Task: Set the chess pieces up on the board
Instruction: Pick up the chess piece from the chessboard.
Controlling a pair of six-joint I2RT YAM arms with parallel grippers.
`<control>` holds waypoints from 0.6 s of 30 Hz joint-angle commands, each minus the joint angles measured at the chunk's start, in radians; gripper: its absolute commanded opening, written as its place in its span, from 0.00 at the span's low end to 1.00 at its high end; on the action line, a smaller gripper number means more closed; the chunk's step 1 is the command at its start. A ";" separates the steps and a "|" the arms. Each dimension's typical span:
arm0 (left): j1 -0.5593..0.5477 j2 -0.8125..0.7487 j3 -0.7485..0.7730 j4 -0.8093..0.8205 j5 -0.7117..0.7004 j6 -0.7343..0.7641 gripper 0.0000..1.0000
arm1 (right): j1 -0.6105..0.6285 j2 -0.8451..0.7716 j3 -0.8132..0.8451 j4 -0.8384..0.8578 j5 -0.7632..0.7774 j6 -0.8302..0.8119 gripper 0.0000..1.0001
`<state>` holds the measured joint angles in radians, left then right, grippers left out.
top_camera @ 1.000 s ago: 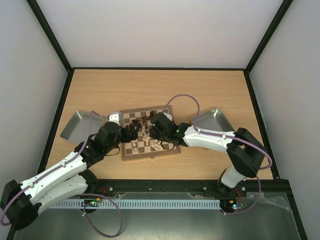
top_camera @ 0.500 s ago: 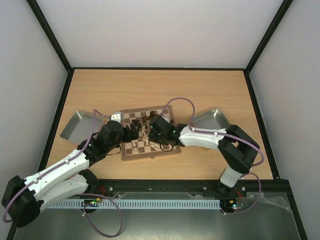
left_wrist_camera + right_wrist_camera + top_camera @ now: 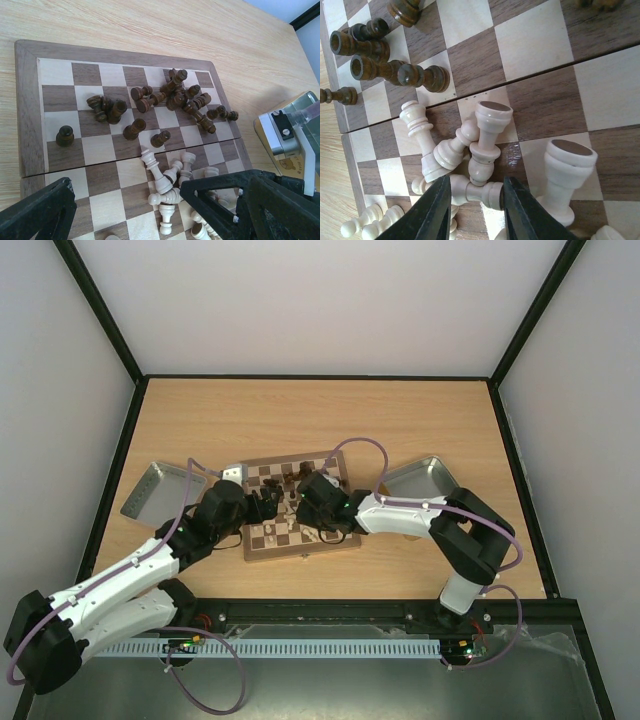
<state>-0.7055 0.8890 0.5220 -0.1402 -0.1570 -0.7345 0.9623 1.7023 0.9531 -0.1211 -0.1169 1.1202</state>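
The board [image 3: 262, 550] lies between my two arms, with chess pieces tipped over in heaps on it. Dark brown pieces [image 3: 172, 95] are scattered across its far half, and one dark pawn [image 3: 65, 135] stands alone at the left. Cream pieces [image 3: 167, 177] lie piled on the near half. My left gripper [image 3: 135, 215] hangs wide open above the cream pile, holding nothing. My right gripper [image 3: 477, 207] is down in that pile. Its fingers [image 3: 436, 210] touch both ends of a cream piece [image 3: 480, 192] that lies on its side. A cream piece lies just right of it.
A grey metal tray [image 3: 150, 490] sits left of the board and another [image 3: 425, 480] to its right, behind the right arm. Black rails edge the table. In the left wrist view, part of the right arm [image 3: 292, 135] shows at the right.
The right arm has slid a little left and lower over the cream pile, and its jaws have widened round the lying cream piece. The left gripper has barely shifted.
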 commanded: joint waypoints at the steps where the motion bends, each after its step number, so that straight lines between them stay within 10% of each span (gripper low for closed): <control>1: 0.010 -0.004 -0.016 0.013 0.002 -0.001 0.94 | -0.004 0.008 -0.010 0.028 0.030 0.013 0.26; 18: 0.014 0.015 -0.028 0.033 0.034 -0.006 0.90 | -0.004 -0.021 0.005 -0.017 0.064 -0.034 0.26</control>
<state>-0.6987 0.8982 0.5068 -0.1249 -0.1307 -0.7345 0.9623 1.7012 0.9409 -0.1116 -0.0982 1.1107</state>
